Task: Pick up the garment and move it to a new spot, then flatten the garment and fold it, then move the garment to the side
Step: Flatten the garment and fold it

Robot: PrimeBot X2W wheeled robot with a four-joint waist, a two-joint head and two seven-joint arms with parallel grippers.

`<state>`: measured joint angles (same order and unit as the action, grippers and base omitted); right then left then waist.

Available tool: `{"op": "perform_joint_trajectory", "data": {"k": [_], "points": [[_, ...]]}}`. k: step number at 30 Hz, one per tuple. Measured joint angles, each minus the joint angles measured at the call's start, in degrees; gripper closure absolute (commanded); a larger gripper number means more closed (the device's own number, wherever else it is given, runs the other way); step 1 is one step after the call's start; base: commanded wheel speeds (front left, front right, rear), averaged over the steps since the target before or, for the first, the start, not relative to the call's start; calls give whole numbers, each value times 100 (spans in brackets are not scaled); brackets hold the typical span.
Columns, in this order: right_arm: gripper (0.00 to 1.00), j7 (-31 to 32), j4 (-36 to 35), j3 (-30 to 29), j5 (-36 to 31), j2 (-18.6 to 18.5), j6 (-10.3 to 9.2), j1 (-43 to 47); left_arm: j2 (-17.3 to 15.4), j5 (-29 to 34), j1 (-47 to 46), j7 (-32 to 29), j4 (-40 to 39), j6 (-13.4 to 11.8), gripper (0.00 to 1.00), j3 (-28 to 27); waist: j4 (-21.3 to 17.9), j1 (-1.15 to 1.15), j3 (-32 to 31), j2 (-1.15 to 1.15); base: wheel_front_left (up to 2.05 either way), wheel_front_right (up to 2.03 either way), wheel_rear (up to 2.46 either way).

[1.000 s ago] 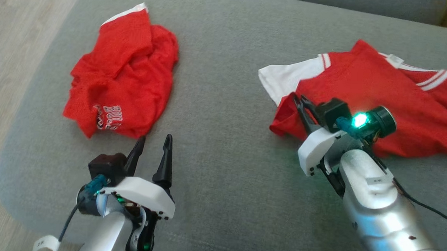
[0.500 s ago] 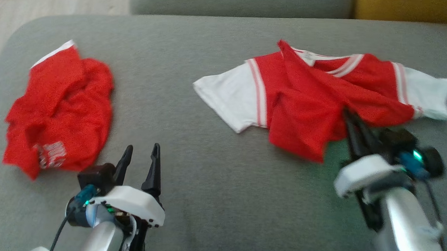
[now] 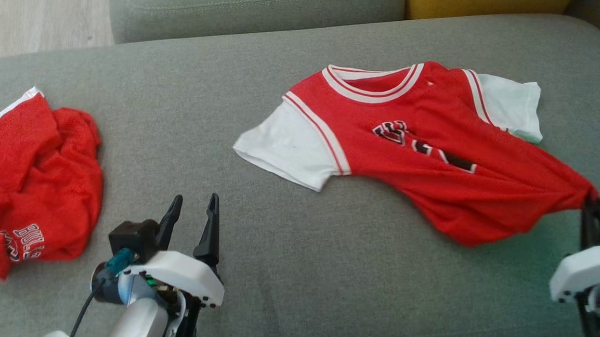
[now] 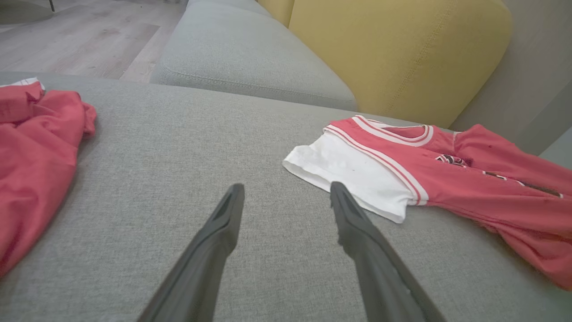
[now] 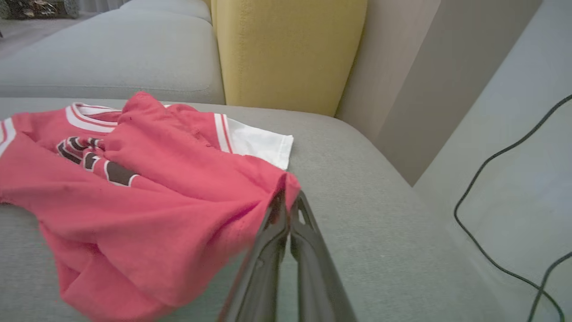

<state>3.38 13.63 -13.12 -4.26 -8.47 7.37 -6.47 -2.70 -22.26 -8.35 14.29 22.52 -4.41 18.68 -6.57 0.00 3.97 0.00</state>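
Note:
The garment (image 3: 426,155) is a red jersey with white sleeves and a striped collar, lying front-up on the grey sofa seat (image 3: 283,271). My right gripper (image 3: 592,203) at the right edge is shut on its bottom hem corner, and the cloth stretches in taut folds toward the pinch. In the right wrist view the closed fingertips (image 5: 286,203) clamp the red fabric (image 5: 147,188). My left gripper (image 3: 192,208) hovers open over bare seat at lower left, holding nothing. Its wrist view shows the jersey's white sleeve (image 4: 353,174) just right of the open gripper (image 4: 286,192).
A crumpled pair of red shorts (image 3: 29,173) lies at the seat's left end. A yellow cushion (image 5: 286,49) and grey cushion (image 3: 252,4) stand behind. Wood floor (image 3: 34,6) lies beyond the left edge. A black cable (image 5: 491,201) runs down at the right.
My right gripper has dragged the jersey's hem to the right, unfolding it so its front print now faces up. The head camera has also turned right. The left gripper stays open.

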Motion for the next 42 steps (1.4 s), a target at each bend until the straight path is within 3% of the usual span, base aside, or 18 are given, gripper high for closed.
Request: {"op": "perform_joint_trajectory", "data": {"k": [4,5,6,13,20,25,33,42], "points": [[100,18,47,-100,-126,-127,0,-12,-1,1,0,0,9,41,0,3,48,0,8,0,0,0,0],[67,19,58,-113,-130,-126,0,-14,-1,2,0,0,9,41,0,4,62,0,9,0,0,0,0],[0,68,94,-136,-132,-124,0,-16,-1,3,0,0,9,41,0,3,75,0,9,0,0,0,0],[0,131,215,-386,-447,49,0,-29,-1,52,12,0,13,40,0,-7,77,0,-12,0,0,0,0],[0,-488,-208,-390,-393,446,0,4,-1,51,15,0,7,38,0,-11,-5,0,-30,0,0,0,0],[0,-1118,-539,368,439,614,0,588,-2,52,16,0,-53,40,0,-33,-119,0,28,0,0,0,0],[0,-1296,-419,817,661,612,0,678,-1,102,2,0,-78,75,0,-38,-159,0,114,0,0,0,0],[0,-732,-130,2006,715,588,0,-538,-1,73,-48,0,-70,94,0,169,299,0,243,0,0,0,0]]}}
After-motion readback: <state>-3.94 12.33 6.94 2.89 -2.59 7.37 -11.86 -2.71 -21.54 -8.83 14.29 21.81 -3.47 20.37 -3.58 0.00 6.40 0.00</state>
